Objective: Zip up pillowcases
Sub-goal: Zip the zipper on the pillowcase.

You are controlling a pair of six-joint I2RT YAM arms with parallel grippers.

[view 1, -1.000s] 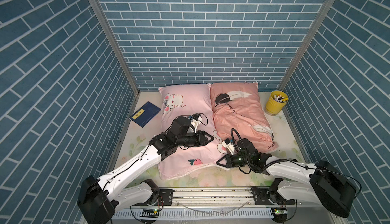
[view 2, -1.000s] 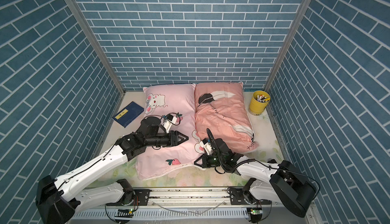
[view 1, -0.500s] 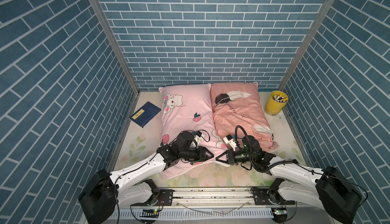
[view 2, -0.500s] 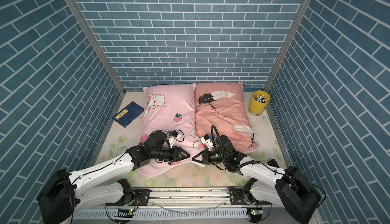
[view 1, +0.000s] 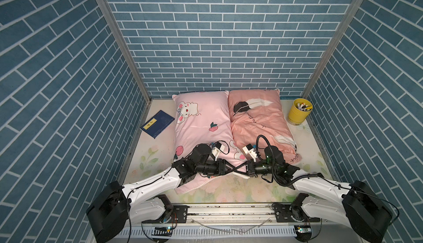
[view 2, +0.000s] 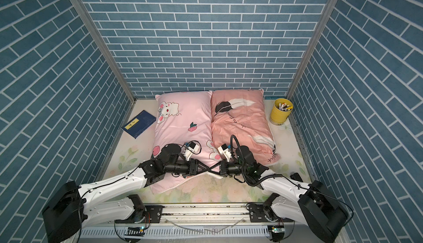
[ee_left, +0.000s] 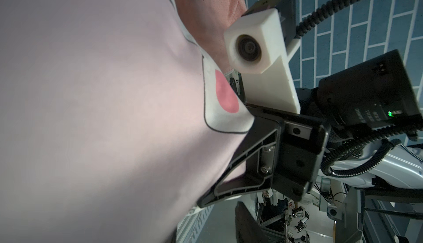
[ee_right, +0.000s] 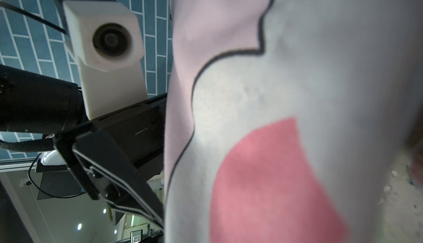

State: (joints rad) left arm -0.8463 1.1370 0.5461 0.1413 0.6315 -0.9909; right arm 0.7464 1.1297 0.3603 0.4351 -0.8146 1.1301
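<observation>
Two tools first. Left black parallel gripper (view 1: 234, 168): tip low at the near right corner of the pale pink stuffed pillowcase with cartoon bunny and peaches (view 1: 201, 120); jaws neither clearly wide nor clearly closed, cannot tell if gripping cloth. Right black parallel gripper (view 1: 241, 169): closed tight, nose to nose with the left, crossing it in both top views; pressed against bunny-print cloth in the wrist views, hold on it unconfirmed. Brought in within the last second, the left down from higher over the pillows, the right up from lower, to this one corner. Reads as the opening of the zip step on the pale pink case: pin the cloth, find the pull. No zipper or pull visible yet. Salmon-pink feather-print pillowcase (view 1: 256, 120) alongside, touching along the long edge. Dark blue notebook (view 1: 157, 123) and yellow pen cup (view 1: 299, 112) well apart.
</observation>
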